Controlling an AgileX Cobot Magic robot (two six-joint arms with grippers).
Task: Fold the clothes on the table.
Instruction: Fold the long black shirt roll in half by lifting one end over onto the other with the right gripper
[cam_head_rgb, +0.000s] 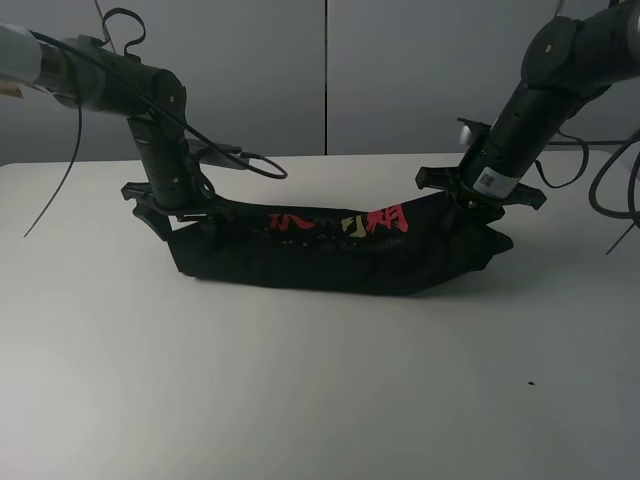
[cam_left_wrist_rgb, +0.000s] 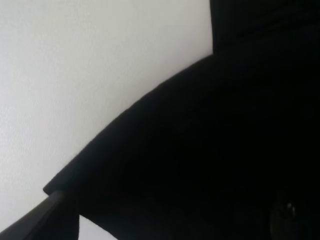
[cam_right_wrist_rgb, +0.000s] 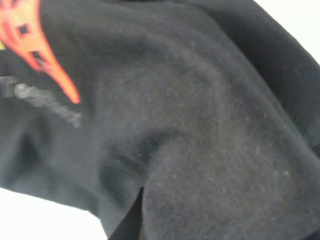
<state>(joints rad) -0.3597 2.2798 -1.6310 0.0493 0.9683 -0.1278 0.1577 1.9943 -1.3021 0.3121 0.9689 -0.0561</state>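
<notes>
left tool (cam_head_rgb: 165, 213) stays still and open, right tool (cam_head_rgb: 468, 200) pinches an end of the shirt (cam_head_rgb: 330, 262); carry it left, over the shirt.

One black T-shirt (cam_head_rgb: 330, 255) is lying on one white surface (cam_head_rgb: 300, 400). One left arm (cam_head_rgb: 160, 150) and one right arm (cam_head_rgb: 520, 130) are reaching over it, making two arms.

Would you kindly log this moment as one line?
T-shirt: edge lifted, rest on table | left gripper: open | right gripper: holds one end
</notes>
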